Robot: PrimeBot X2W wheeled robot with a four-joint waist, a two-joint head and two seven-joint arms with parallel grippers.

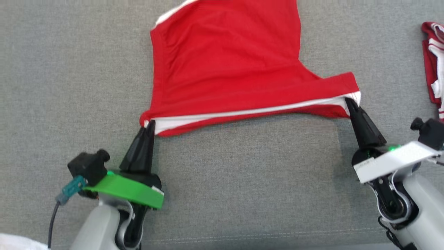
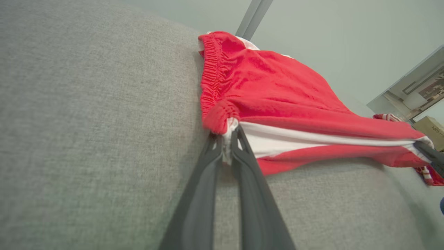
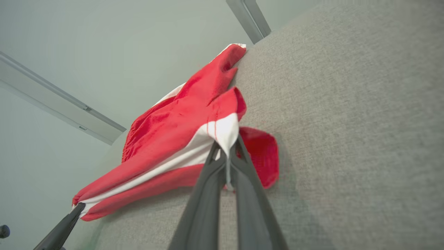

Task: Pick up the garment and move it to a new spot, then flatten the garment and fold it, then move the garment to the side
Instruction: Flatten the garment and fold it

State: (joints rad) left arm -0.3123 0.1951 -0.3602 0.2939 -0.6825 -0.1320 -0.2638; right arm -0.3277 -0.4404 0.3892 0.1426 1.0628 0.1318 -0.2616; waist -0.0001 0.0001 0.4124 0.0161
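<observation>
A pair of red shorts [image 1: 225, 62] lay spread on a grey woven cushion surface [image 1: 242, 187], its near edge pulled taut between two grippers. The left gripper [image 1: 148, 125] was pinched shut on the near-left corner, where the gathered elastic waistband [image 2: 210, 73] ended. Its long dark fingers [image 2: 204, 194] met on the cloth. The right gripper [image 1: 348, 103] was likewise clamped on the near-right corner, where white cloth showed. The fabric looked smooth and slightly shiny, softly creased, with a white stripe [image 1: 249, 113] running along the stretched edge. A second red-and-white garment [image 1: 433, 62] lay crumpled well to the right of the shorts.
</observation>
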